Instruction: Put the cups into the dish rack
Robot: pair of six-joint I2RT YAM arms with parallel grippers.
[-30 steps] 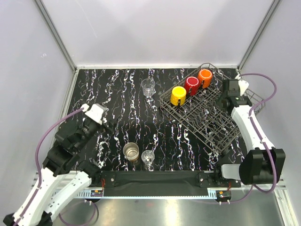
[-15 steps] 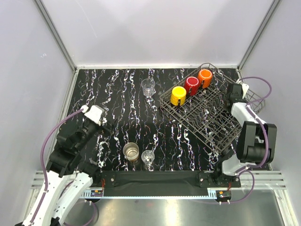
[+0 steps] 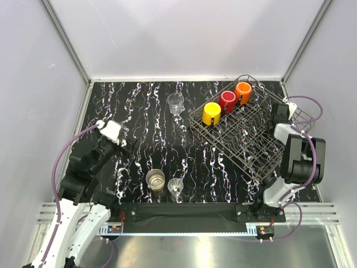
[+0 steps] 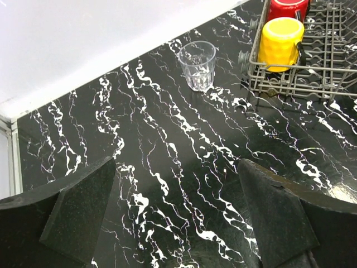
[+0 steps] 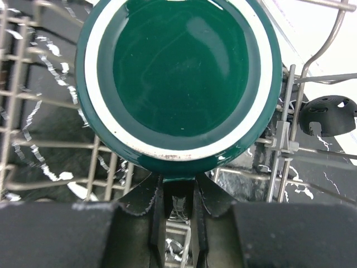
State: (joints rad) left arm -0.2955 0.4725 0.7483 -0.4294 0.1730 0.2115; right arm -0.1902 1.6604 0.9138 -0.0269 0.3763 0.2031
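The grey wire dish rack (image 3: 254, 146) sits angled at the right of the bench (image 3: 139, 111), with a yellow mug (image 3: 211, 113), red mug (image 3: 227, 101) and orange mug (image 3: 243, 92) in a row along its far-left edge. A dark teal cup (image 5: 178, 78) with a cream ring is upside down over the rack's wires. On the bench, a brown-and-cream cup (image 3: 155, 180) and a near clear glass (image 3: 175, 188) stand upright just beside each other, and a far clear glass (image 3: 175, 104) stands well apart.

Counter (image 3: 145, 111): black marble-pattern surface with white veining. Enclosure: plain white wall panels (image 3: 184, 33) on three sides, joined by aluminium corner posts (image 3: 66, 42). Brushed metal sheet (image 3: 184, 251) borders the near edge. Lighting: even, diffuse.
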